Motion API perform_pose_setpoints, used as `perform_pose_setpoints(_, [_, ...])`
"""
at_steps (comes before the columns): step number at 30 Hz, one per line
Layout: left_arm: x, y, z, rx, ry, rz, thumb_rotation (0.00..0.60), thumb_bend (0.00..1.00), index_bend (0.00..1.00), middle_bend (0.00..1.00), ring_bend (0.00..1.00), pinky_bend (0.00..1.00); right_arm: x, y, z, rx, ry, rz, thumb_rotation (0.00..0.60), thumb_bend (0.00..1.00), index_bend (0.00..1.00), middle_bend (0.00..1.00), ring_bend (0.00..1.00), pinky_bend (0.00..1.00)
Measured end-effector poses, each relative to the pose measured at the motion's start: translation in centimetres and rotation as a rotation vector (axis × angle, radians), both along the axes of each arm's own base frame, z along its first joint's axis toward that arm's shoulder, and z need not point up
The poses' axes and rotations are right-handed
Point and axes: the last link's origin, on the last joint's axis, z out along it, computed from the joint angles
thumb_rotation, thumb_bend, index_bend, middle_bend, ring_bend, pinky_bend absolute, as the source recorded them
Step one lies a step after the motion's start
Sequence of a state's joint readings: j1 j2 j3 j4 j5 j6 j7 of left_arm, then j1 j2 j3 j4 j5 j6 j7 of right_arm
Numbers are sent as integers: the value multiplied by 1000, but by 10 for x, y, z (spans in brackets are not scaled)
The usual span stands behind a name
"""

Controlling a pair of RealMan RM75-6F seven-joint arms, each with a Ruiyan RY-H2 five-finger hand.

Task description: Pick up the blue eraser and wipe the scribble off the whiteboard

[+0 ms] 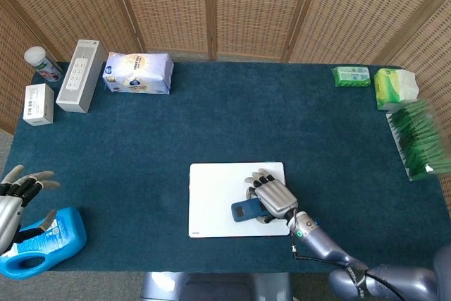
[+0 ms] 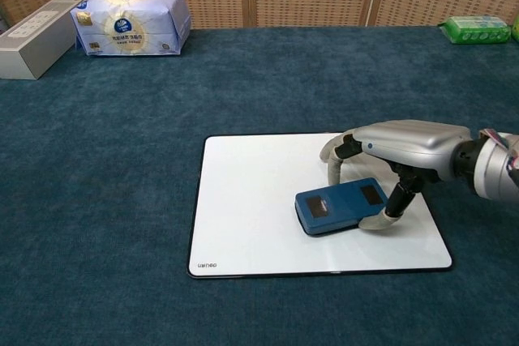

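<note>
Nearest you, your right hand (image 2: 397, 151) arches over the blue eraser (image 2: 340, 207), grasping it: fingers curl down at its far edge and the thumb (image 2: 388, 215) presses its near right corner. The eraser lies flat on the whiteboard (image 2: 243, 200), toward the board's 4 o'clock corner, and the white surface around it shows no scribble you can make out from either view. In the head view the same hand (image 1: 271, 199) covers the eraser's right end (image 1: 246, 210).

Off at 9 o'clock from the board, at the table's near left edge, your left hand (image 1: 14, 199) hangs released, fingers spread, just above a blue detergent bottle (image 1: 46, 241); whether it touches the bottle, you cannot tell.

Farther back at 11 o'clock sit a tissue pack (image 1: 137, 73), a grey box (image 1: 82, 75), a small white box (image 1: 38, 103) and a white bottle (image 1: 42, 63). At 1 o'clock lie green packets (image 1: 351, 75) and, along the right edge, a green bag (image 1: 417, 139).
</note>
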State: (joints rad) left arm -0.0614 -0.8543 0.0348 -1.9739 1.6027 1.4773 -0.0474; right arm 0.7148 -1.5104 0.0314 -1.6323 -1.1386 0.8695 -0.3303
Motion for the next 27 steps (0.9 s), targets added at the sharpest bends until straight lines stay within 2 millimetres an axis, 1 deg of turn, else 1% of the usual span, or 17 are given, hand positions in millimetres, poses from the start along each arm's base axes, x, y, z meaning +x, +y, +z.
perform_pose_setpoints(4, [-1, -1, 1, 2, -1, 3, 600, 429, 309, 236, 223, 57, 2, -9, -2, -5, -1, -7, 600, 216, 555, 167, 0, 0])
perform_pose_setpoints(13, [-3, -1, 1, 4, -1, 8, 600, 427, 309, 237, 223, 57, 15, -31, -1, -30, -13, -2, 600, 216, 554, 167, 0, 0])
perform_pose_setpoints(17, [-3, -1, 1, 5, -1, 10, 600, 428, 309, 236, 224, 57, 13, -36, -2, -33, -11, -14, 600, 215, 554, 167, 0, 0])
perform_pose_setpoints(19, [-3, -1, 1, 5, -1, 9, 600, 428, 309, 236, 223, 57, 10, -35, -2, -29, -6, -23, 600, 215, 555, 167, 0, 0])
perform_pose_setpoints(23, [-2, 0, 1, 5, -1, 5, 600, 428, 309, 236, 223, 57, 3, -26, -4, -17, 12, -30, 600, 216, 555, 169, 0, 0])
perform_pose_setpoints(27, [0, 2, 1, 1, -1, -3, 600, 428, 309, 236, 224, 57, 2, -17, -2, -9, 17, -21, 600, 214, 554, 173, 0, 0])
